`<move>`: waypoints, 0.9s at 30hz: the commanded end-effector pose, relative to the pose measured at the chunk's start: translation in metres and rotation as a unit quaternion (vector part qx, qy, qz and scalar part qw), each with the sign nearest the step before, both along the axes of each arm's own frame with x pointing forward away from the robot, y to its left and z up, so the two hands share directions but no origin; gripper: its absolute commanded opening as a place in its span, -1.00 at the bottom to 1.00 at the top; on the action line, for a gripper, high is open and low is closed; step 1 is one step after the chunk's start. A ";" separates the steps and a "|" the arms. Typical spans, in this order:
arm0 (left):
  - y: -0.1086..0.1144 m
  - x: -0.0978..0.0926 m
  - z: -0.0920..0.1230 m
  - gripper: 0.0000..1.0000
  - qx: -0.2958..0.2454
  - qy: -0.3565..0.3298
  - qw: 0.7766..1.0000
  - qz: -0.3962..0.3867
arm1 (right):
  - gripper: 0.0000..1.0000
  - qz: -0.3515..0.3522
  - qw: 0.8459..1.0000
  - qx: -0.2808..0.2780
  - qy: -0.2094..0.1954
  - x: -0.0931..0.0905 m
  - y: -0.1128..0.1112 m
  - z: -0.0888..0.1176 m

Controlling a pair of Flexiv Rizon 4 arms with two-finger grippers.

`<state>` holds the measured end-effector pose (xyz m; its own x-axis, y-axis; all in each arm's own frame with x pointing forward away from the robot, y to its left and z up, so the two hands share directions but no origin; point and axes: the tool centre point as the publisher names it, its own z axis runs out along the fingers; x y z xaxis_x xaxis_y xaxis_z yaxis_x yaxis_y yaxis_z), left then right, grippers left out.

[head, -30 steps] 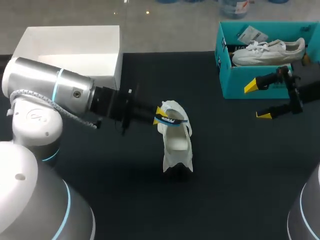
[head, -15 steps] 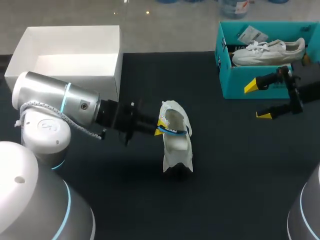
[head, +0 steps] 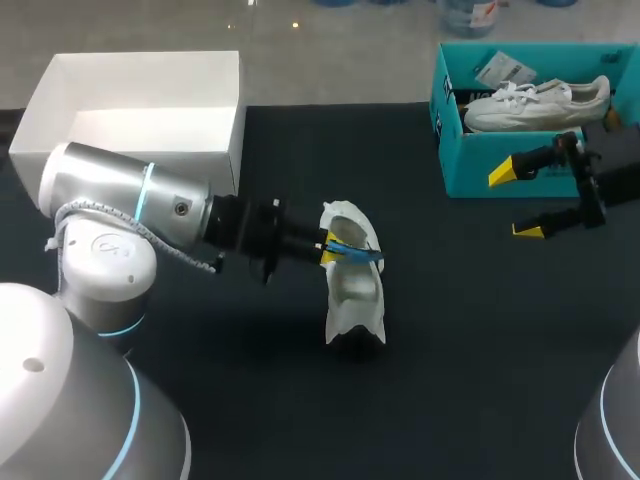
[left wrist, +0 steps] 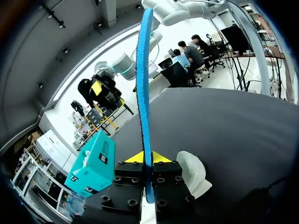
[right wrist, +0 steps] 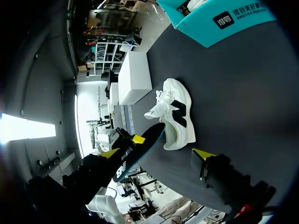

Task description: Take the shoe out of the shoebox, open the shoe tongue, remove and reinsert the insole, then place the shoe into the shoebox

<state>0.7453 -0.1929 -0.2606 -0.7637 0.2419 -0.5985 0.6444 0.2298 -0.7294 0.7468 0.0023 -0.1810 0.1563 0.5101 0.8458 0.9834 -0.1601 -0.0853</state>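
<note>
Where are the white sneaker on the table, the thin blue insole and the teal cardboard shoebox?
white sneaker (right wrist: 174, 116), right wrist view, its side.
thin blue insole (left wrist: 144, 70), left wrist view, its narrow edge.
teal cardboard shoebox (head: 478, 160), head view, its front wall.

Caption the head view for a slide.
The left gripper holds the blue insole at the white shoe mid-table; the right gripper hangs open beside the teal shoebox.

Left end effector pinched, right splayed
</note>
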 end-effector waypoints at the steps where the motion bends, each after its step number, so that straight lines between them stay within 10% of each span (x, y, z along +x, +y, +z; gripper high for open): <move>1: 0.005 -0.009 0.013 -1.00 -0.002 -0.004 1.000 0.002 | 1.00 0.000 1.000 -0.002 0.001 0.000 0.001 0.000; 19: 0.017 0.001 -0.021 -1.00 0.056 0.011 0.998 0.020 | 1.00 0.000 1.000 -0.002 0.001 0.000 0.001 0.000; 27: 0.003 -0.006 0.018 -1.00 0.005 -0.002 1.000 0.004 | 1.00 0.000 1.000 -0.002 0.001 0.000 0.001 0.000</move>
<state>0.7462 -0.1887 -0.2520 -0.7717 0.2543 -0.5829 0.6356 0.2769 -0.7207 0.7467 0.0024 -0.1810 0.1565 0.5101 0.8457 0.9834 -0.1600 -0.0855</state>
